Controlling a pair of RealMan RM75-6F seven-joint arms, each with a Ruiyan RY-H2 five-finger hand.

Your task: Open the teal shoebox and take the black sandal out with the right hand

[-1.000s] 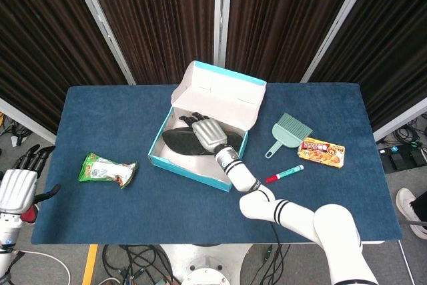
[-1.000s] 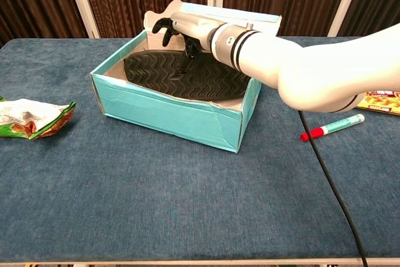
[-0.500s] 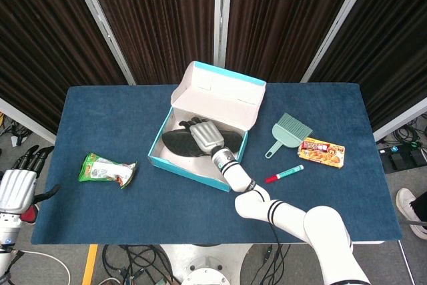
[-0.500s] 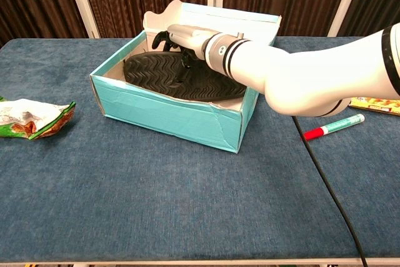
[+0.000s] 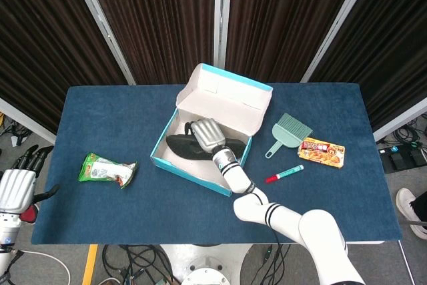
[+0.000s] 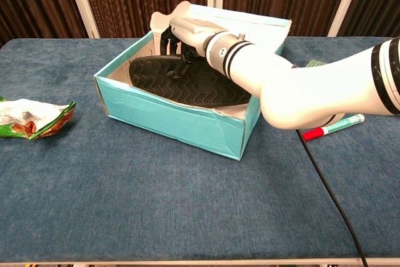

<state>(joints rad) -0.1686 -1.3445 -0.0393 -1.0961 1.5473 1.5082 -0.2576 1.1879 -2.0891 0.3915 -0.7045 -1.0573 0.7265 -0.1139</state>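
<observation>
The teal shoebox (image 5: 193, 170) stands open at mid-table, its lid (image 5: 227, 98) tipped up at the back. Inside lies the black sandal (image 5: 180, 146), sole side showing in the chest view (image 6: 187, 82). My right hand (image 5: 205, 135) reaches into the box from the front right. Its fingers (image 6: 172, 45) curl down behind the sandal's upper edge near the back wall, gripping it. Far from the box, my left hand (image 5: 15, 191) hangs off the table's lower left corner, fingers apart and holding nothing.
A green snack bag (image 5: 107, 169) lies left of the box. To its right are a teal dustpan brush (image 5: 288, 131), a red-and-teal marker (image 5: 284, 173) and an orange food box (image 5: 321, 152). Dark curtains stand behind the table.
The right hand's fingers have curled down behind the sandal's upper edge. The shoebox has slid slightly to the right and turned a little. The left hand has not moved.
</observation>
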